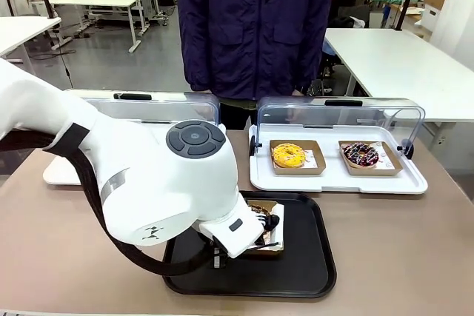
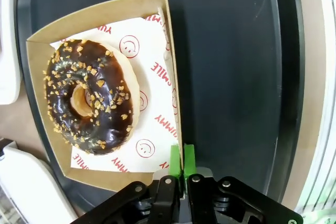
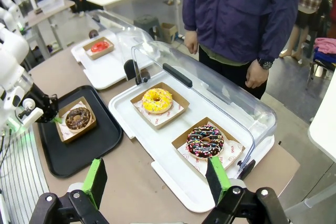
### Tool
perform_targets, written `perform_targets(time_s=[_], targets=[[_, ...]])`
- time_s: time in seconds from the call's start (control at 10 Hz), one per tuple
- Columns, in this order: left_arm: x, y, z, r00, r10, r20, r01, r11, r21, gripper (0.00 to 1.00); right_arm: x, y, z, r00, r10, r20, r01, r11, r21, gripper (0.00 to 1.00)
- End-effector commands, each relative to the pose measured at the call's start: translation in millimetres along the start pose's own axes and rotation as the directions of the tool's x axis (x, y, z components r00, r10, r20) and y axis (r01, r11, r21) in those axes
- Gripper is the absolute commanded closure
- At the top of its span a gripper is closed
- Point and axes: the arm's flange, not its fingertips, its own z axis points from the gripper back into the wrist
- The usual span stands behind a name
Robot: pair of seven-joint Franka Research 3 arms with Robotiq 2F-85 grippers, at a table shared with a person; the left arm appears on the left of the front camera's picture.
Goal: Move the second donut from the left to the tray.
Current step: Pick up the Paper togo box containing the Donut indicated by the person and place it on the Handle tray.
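A: Where's the second donut from the left [image 2: 89, 95]?

B: On the tray [image 2: 231, 66], sitting in its cardboard holder [image 2: 100, 11], near the tray's left part in the front view. We've got the left gripper [image 2: 182, 160] clenched on the holder's side wall, pads pinching the thin card edge.

A: Handling?

B: We'd judge it light, soft, glaze sticky, crumbs loose. Holder's flimsy, prob bends if tilted. Best to take hold of the card wall, not the donut.

A: Right gripper [image 3: 157, 179]?

B: Released, jaws wide, hovering above the table edge by the white tray [image 3: 157, 169] w/ clear lid.

A: Any print?

B: Red on the paper liner [image 2: 152, 77]: "SMILE", "YUMMY" partly readable, plus smiley faces.
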Motion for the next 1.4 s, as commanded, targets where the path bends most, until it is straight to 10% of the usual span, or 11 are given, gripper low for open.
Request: perform_targets(time_s=[0.0,0.1,0.2,0.3,1.3], targets=[[2.6,0.1,2.2,1.000,0.005,-0.002,-0.005,1.000,0.025,0.41,2.5,-2.3,-0.7,0.999,0.025,0.034,-0.025,1.000,-0.001,0.00],[0.0,1.0,10.0,1.000,0.015,0.002,-0.015,1.000,0.028,0.00,2.5,-2.3,-0.7,0.999,0.025,0.034,-0.025,1.000,-0.001,0.00],[-4.1,3.7,18.4,1.000,0.024,0.012,-0.025,0.999,0.027,0.40,2.5,-2.3,-0.7,0.999,0.025,0.034,-0.025,1.000,-0.001,0.00],[-10.4,6.7,33.2,0.998,0.045,0.039,-0.047,0.998,0.038,0.00,2.5,-2.3,-0.7,0.999,0.025,0.034,-0.025,1.000,-0.001,0.00],[-21.0,26.4,71.5,0.996,0.071,0.052,-0.074,0.996,0.056,0.10,2.5,-2.3,-0.7,0.999,0.025,0.034,-0.025,1.000,-0.001,0.00]])
